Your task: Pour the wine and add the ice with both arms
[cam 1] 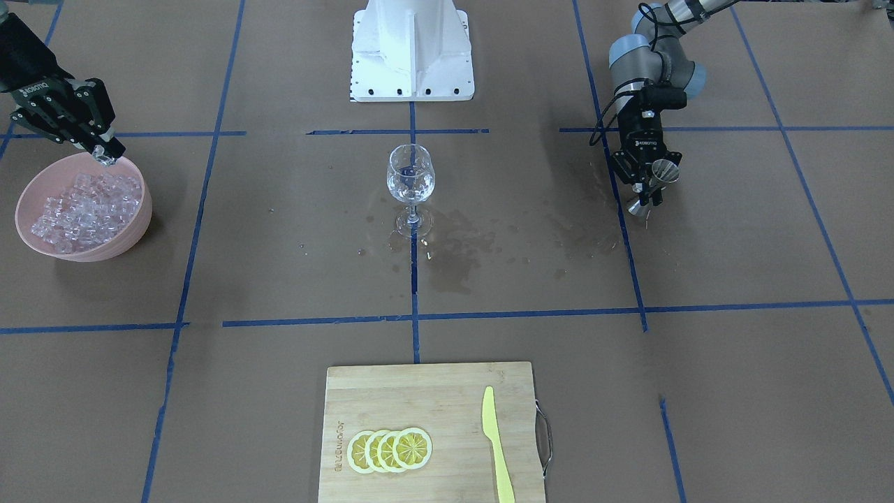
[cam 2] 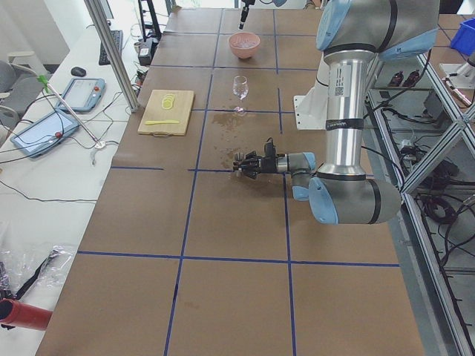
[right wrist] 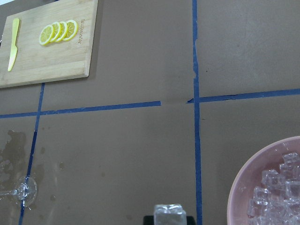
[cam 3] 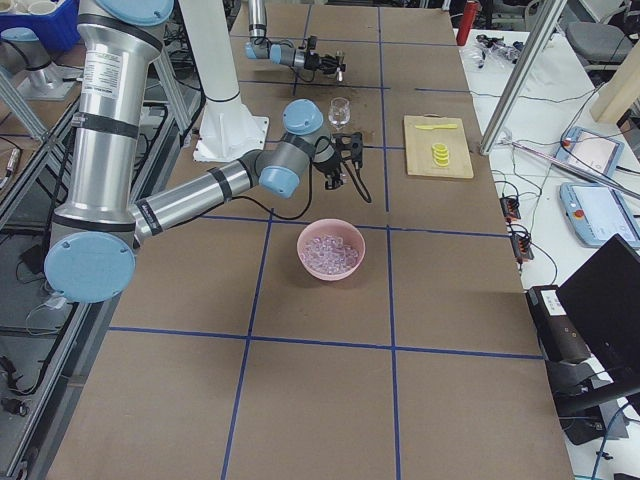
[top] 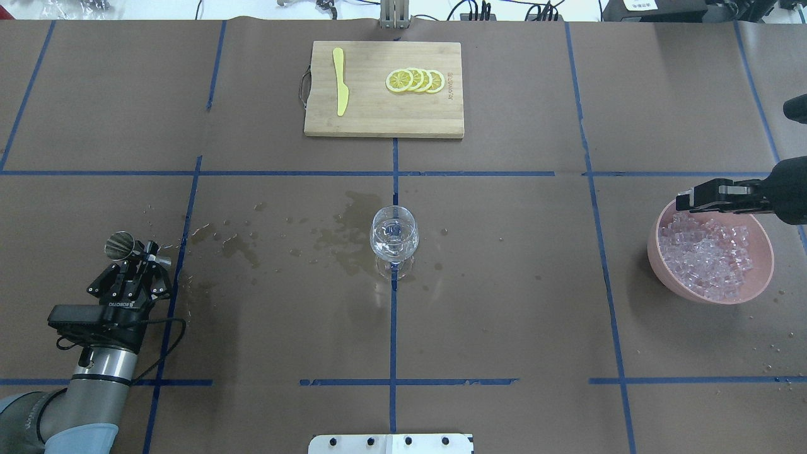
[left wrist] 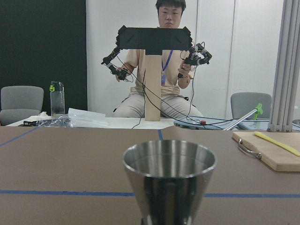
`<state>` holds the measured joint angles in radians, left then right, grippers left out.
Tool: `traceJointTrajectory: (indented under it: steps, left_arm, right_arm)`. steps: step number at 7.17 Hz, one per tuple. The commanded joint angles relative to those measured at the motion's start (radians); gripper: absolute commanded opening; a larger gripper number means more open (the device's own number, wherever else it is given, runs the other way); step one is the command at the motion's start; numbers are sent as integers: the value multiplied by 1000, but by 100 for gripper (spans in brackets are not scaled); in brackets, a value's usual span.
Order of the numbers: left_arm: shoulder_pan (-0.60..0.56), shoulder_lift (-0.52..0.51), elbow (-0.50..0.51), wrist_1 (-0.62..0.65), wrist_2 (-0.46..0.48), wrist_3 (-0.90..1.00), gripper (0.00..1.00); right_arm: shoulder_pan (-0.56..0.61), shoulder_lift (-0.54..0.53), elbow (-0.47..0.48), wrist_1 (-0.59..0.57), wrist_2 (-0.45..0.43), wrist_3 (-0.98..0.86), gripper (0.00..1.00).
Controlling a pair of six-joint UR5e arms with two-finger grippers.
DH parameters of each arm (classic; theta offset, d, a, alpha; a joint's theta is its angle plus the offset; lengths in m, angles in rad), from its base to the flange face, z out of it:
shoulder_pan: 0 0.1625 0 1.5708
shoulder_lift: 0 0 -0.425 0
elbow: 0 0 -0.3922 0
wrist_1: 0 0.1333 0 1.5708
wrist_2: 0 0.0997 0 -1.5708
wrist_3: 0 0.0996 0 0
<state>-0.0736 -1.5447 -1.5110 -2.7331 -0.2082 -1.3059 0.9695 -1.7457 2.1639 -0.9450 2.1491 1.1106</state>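
Fingers [cam 1: 99,142] of the right gripper [cam 1: 108,152] pinch one ice cube [right wrist: 169,214], shown clearly by the front and wrist views, just above the pink bowl [cam 1: 143,213] of ice [cam 1: 84,209]. The left gripper [cam 1: 648,188] clasps a steel jigger [left wrist: 168,180]. The wine glass [cam 1: 411,178] stands well apart from both grippers, between them.

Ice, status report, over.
Right hand shut on one ice cube, raised near the pink bowl. Left hand shut on the jigger. Nothing stands between bowl and wine glass.
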Motion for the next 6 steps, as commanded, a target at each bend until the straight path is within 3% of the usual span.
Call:
traceJointTrajectory:
  steps: [1, 5, 6]
  left_arm:
    - [0, 0, 0, 0, -6, 0, 35]
    - [0, 2, 3, 0, -8, 4, 62]
    - [0, 3, 3, 0, -11, 7, 100]
  right_arm:
    - [0, 0, -1, 0, 0, 0, 0]
    - [0, 0, 2, 0, 0, 0, 0]
    - [0, 0, 2, 0, 0, 0, 0]
